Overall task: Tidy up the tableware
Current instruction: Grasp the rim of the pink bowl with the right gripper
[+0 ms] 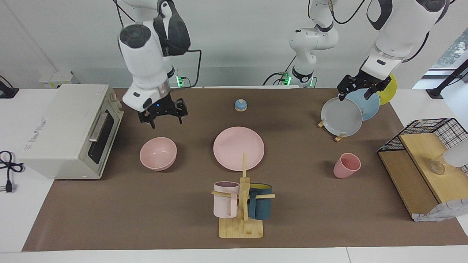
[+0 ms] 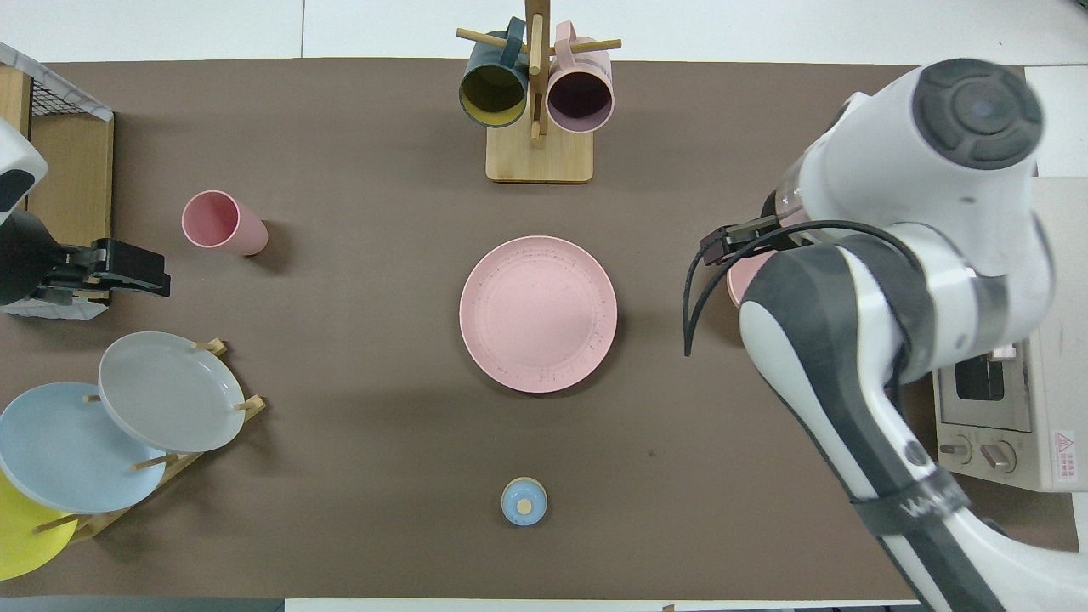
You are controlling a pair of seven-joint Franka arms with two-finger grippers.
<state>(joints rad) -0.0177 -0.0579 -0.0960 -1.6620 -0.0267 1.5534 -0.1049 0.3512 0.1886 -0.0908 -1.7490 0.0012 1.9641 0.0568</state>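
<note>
The matte pink plate [image 1: 238, 148] [image 2: 538, 314] lies flat at the middle of the table. The pink bowl [image 1: 158, 153] sits upright toward the right arm's end; in the overhead view only a sliver of the bowl [image 2: 739, 287] shows beside the arm. The pink cup [image 1: 346, 165] [image 2: 223, 223] stands upright toward the left arm's end. My right gripper [image 1: 166, 119] is open and empty, raised over the bowl's plate-side edge. My left gripper [image 1: 355, 94] [image 2: 140, 276] is open and empty, up in the air between the plate rack and the pink cup.
A toaster oven [image 1: 69, 131] stands at the right arm's end. A wooden mug tree [image 1: 242, 219] with a pale pink and a dark blue mug is farther out than the plate. A rack [image 1: 338, 138] holds grey, blue and yellow plates. A small blue knob [image 1: 240, 105] and a wire shelf [image 1: 420, 164] also stand here.
</note>
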